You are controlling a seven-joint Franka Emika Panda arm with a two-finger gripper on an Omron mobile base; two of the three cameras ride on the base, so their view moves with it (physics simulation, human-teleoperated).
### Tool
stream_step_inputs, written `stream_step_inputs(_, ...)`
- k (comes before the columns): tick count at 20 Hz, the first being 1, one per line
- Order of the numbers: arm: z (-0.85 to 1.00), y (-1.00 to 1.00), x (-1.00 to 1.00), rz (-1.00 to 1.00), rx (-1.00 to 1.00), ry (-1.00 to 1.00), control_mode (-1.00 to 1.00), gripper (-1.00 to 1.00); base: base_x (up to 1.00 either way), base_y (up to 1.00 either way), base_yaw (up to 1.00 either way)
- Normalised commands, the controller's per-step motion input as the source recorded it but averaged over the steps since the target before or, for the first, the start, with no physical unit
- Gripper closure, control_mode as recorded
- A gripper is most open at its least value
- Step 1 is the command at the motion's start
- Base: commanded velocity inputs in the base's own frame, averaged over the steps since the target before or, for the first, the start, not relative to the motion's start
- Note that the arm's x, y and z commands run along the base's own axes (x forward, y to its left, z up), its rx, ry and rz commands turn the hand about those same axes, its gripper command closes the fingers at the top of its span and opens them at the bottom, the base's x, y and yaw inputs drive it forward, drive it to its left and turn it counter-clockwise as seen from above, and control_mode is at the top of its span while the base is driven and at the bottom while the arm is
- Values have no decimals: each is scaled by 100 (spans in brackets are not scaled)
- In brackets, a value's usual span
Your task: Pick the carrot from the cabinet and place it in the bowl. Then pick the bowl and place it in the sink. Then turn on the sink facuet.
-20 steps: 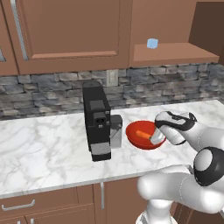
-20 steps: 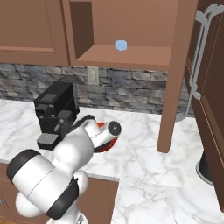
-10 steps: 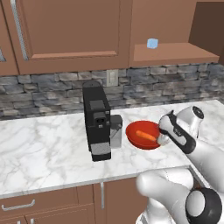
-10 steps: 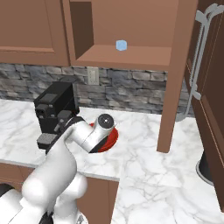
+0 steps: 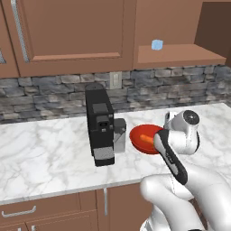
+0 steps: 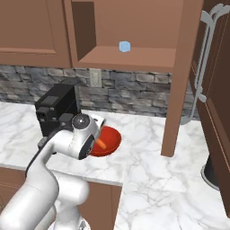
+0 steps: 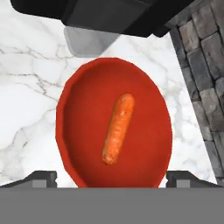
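1. The carrot (image 7: 118, 129) lies loose in the middle of the bowl (image 7: 78, 109), so the first step looks done; the bowl is the thing to take next.
2. The bowl sits on the marble surface (image 5: 45, 158) toward its back edge, just beside the black coffee machine (image 5: 100, 124) and below the doorless cabinet (image 6: 134, 58).
3. The end effector (image 7: 112, 179) hovers above the bowl with its fingers spread wide apart, one tip at each side of the near rim, holding nothing.
4. Handling, as a judgement: the bowl looks rigid, glossy and shallow, so probably light but slippery. A pinch across the thin rim wall seems the only workable hold, since the bowl is wider than the gap between the fingers.
5. The carrot is free to roll, so the bowl should be carried level.
6. The rim nearest the coffee machine leaves little room for a finger; the open side away from it looks safer.
7. Hard to make out: the bowl's near rim is cut off at the bottom of the hand view, and the white arm covers part of the bowl in both base views.
8. A pale blue cube (image 6: 124, 46) rests on the cabinet shelf.
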Motion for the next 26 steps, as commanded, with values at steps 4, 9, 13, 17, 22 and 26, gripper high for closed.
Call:
stream_step_inputs(4,-18,31,-18,2,-23,0,-100,-100,0,0,0)
stream_step_inputs(9,-33,55,-13,0,-20,3,-100,-100,0,0,0)
stream_step_inputs(13,-40,63,0,0,-9,8,-100,-100,0,0,0)
stream_step_inputs(17,-41,48,0,0,-2,10,-100,-100,0,0,0)
stream_step_inputs(22,-54,11,0,-4,0,8,-100,-100,0,0,0)
stream_step_inputs(26,-46,-1,0,-13,0,1,-100,-100,0,0,0)
